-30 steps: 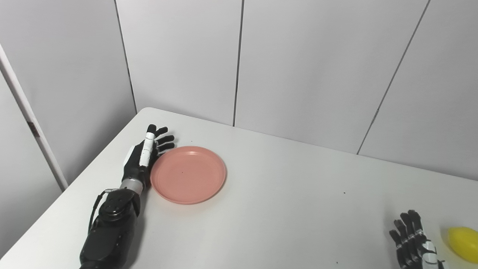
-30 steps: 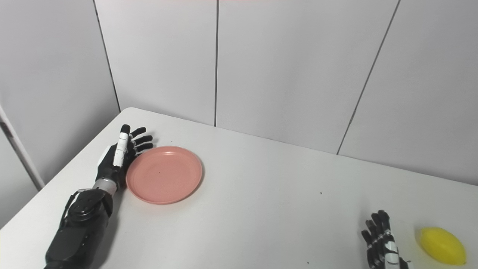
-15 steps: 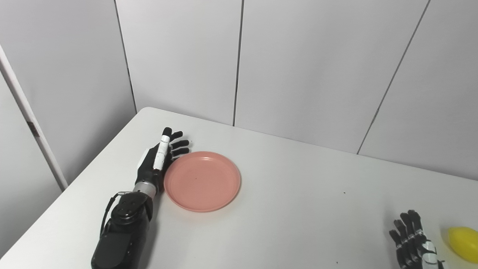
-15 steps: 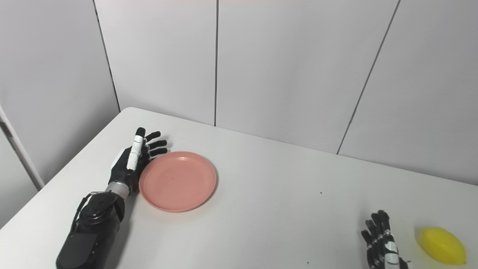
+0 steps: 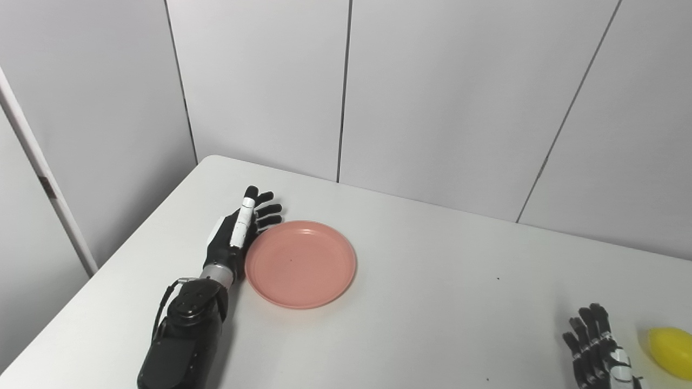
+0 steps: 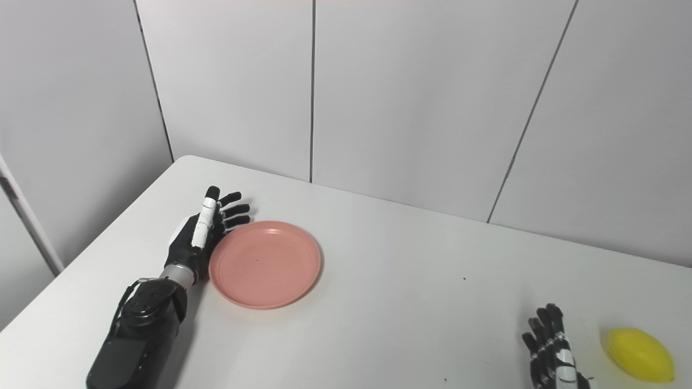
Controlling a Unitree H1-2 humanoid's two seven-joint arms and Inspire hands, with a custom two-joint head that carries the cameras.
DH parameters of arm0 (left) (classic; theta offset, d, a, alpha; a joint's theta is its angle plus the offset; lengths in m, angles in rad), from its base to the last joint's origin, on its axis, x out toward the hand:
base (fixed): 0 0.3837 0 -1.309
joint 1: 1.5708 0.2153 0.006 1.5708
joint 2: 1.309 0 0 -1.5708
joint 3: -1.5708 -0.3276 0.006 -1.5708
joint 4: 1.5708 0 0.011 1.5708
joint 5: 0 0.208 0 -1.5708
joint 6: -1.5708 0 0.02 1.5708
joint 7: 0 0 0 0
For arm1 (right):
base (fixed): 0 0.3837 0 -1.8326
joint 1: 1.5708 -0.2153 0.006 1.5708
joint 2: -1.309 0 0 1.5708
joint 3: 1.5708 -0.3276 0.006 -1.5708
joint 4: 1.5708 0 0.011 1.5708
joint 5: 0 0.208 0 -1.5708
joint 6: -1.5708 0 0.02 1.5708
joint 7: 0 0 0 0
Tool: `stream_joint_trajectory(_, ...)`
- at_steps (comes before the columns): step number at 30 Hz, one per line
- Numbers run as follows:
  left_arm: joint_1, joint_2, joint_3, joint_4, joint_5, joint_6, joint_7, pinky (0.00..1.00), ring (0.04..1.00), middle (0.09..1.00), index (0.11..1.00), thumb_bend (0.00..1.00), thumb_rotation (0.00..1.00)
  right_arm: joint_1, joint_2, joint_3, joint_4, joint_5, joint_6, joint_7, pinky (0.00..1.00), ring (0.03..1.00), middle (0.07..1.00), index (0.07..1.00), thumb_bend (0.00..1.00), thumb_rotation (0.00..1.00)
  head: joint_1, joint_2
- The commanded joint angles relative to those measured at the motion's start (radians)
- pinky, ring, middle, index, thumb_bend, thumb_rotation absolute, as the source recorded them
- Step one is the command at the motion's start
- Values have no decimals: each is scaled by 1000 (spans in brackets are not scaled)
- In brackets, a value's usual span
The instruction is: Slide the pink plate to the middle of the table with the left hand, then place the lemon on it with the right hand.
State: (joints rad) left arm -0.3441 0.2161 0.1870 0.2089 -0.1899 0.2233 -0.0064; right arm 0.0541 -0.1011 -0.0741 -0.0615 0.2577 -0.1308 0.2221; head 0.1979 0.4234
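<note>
A round pink plate (image 5: 300, 263) lies flat on the white table (image 5: 421, 302), left of its middle. My left hand (image 5: 238, 232) stands on edge against the plate's left rim, open, its fingers stretched out toward the back wall. A yellow lemon (image 6: 640, 355) rests near the table's front right corner. My right hand (image 6: 551, 354) sits just left of the lemon, apart from it, open with fingers pointing up; its lower part is cut off by the picture's bottom edge.
Grey wall panels (image 5: 432, 97) stand right behind the table's far edge. The table's left edge (image 5: 135, 237) runs close beside my left forearm (image 5: 184, 335). Bare white tabletop stretches between the plate and the lemon.
My left hand has pushed the pink plate to the right, toward the table's middle, staying against its left rim. The right hand and the lemon have not moved.
</note>
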Motion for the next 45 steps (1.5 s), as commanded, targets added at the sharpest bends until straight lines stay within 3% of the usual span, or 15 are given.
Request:
stream_joint_trajectory(1, -19, -11, -10, -13, 1, -2, -6, 692, 754, 773, 801, 939, 971, 54, 35, 19, 50, 13, -10, 1, 1000, 1000, 1000, 1000, 587, 1000, -1, 2)
stream_joint_trajectory(9, -34, -37, -20, 24, -4, -20, -19, 733, 800, 796, 819, 966, 964, 51, 35, 21, 53, 8, -9, 0, 1000, 1000, 1000, 1000, 590, 1000, -1, 2)
stream_joint_trajectory(16, -42, -63, -29, 47, 12, -34, -11, 694, 776, 786, 807, 996, 961, 53, 38, 24, 51, 4, -14, -1, 1000, 1000, 1000, 1000, 594, 1000, -3, 6)
stream_joint_trajectory(28, -51, -100, -56, 88, 13, -49, -12, 734, 782, 779, 823, 1000, 956, 55, 40, 30, 41, -1, -7, -7, 1000, 1000, 1000, 1000, 600, 1000, -7, 8)
stream_joint_trajectory(45, -15, -141, -88, 105, 37, -73, -3, 714, 767, 756, 806, 997, 922, 54, 42, 32, 43, -4, -17, -12, 1000, 1000, 1000, 1000, 632, 1000, -9, 19)
